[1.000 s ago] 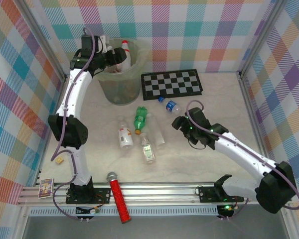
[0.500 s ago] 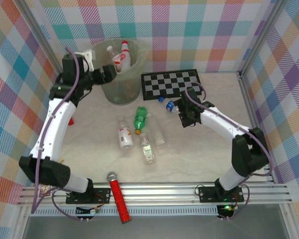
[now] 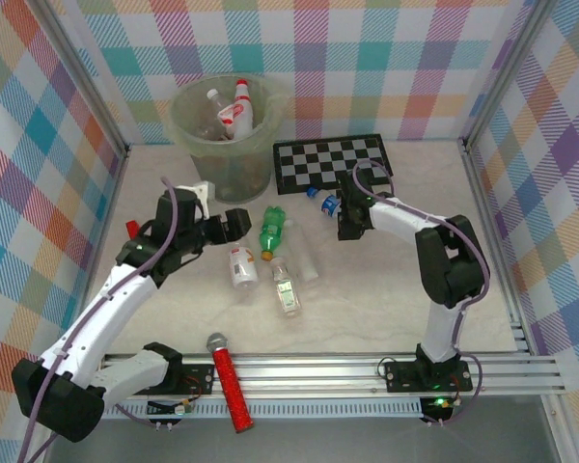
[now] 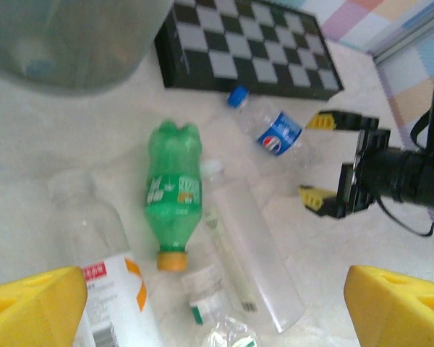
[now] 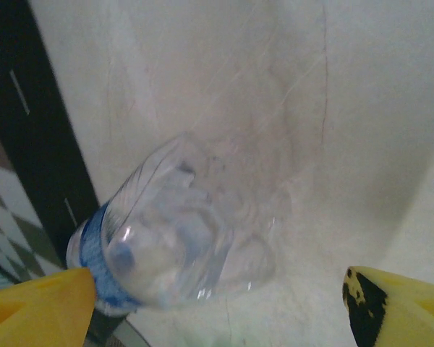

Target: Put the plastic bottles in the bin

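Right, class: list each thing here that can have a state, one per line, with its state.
left gripper: open, empty.
right gripper: open, empty.
bin: upright, bottles inside.
green bottle: lying down, capped.
blue-label bottle: lying down, capped, beside the right gripper.

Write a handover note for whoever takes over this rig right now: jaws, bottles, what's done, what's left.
Left gripper: jaws open, empty, beside the green bottle.
Right gripper: jaws open, empty, at the base of the blue-label bottle.
Done: at least two bottles stand in the bin.
Left: five on the table, those two plus three clear bottles.
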### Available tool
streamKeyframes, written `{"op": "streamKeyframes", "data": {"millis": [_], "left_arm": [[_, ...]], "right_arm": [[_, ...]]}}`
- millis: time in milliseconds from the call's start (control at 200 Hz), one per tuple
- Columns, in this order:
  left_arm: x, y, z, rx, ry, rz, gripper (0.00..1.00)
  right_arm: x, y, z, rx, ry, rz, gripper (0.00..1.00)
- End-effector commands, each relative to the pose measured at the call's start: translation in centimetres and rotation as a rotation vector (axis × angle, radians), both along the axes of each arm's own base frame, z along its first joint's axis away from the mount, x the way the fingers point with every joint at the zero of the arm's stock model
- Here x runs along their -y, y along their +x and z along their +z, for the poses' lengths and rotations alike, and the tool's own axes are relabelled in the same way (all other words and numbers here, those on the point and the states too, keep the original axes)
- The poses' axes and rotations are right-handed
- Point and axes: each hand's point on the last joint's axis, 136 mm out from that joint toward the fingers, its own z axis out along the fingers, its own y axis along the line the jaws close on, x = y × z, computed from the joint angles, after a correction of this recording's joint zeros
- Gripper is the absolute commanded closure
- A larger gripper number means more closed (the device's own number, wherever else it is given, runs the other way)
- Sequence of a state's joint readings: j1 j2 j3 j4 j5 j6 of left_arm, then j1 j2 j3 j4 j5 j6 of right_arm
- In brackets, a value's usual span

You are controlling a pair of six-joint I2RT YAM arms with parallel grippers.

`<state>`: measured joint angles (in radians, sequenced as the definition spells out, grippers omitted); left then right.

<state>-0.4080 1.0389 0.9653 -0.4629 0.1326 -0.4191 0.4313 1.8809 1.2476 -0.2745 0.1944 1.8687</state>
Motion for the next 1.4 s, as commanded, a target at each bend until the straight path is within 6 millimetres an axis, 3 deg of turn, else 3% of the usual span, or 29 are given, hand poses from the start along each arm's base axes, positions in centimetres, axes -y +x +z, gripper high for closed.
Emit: {"op": "streamKeyframes", "data": {"millis": [0, 110, 245, 390, 670, 780, 975, 1395], "left_arm": [[0.5, -0.3, -0.3, -0.004, -0.038, 0.028, 0.08], [0.6, -0.7, -0.9, -0.015, -0.028, 0.027, 0.08], [0.9, -0.6, -0.2, 0.014, -0.039, 0.020, 0.08], [0.7, -0.7, -0.1, 0.011, -0.031, 0.023, 0.07], [0.4, -0.8, -0.4, 0.006, -0.016, 0.036, 0.07], [0.4, -0.8, -0.5, -0.002, -0.010, 0.035, 0.07], [0.5, -0.7, -0.7, -0.006, -0.012, 0.034, 0.07], [0.3, -0.8, -0.2, 0.004, -0.001, 0.036, 0.06]], "right_arm": [[0.7, 1.4, -0.1, 0.027, 0.011, -0.127, 0.12], [0.5, 1.4, -1.7, -0.001, 0.029, -0.167, 0.13], [0.4, 2.0, -2.8, -0.017, 0.036, -0.200, 0.14], [0.8, 2.4, -3.5, -0.017, 0.024, -0.238, 0.22], [1.2, 2.3, -2.6, 0.010, 0.015, -0.230, 0.33], [1.7, 1.3, -1.0, 0.017, -0.010, -0.192, 0.25], [1.4, 0.5, 0.2, 0.045, 0.008, -0.168, 0.00], [-3.6, 2.8, -0.2, 0.049, 0.093, -0.141, 0.01]]}}
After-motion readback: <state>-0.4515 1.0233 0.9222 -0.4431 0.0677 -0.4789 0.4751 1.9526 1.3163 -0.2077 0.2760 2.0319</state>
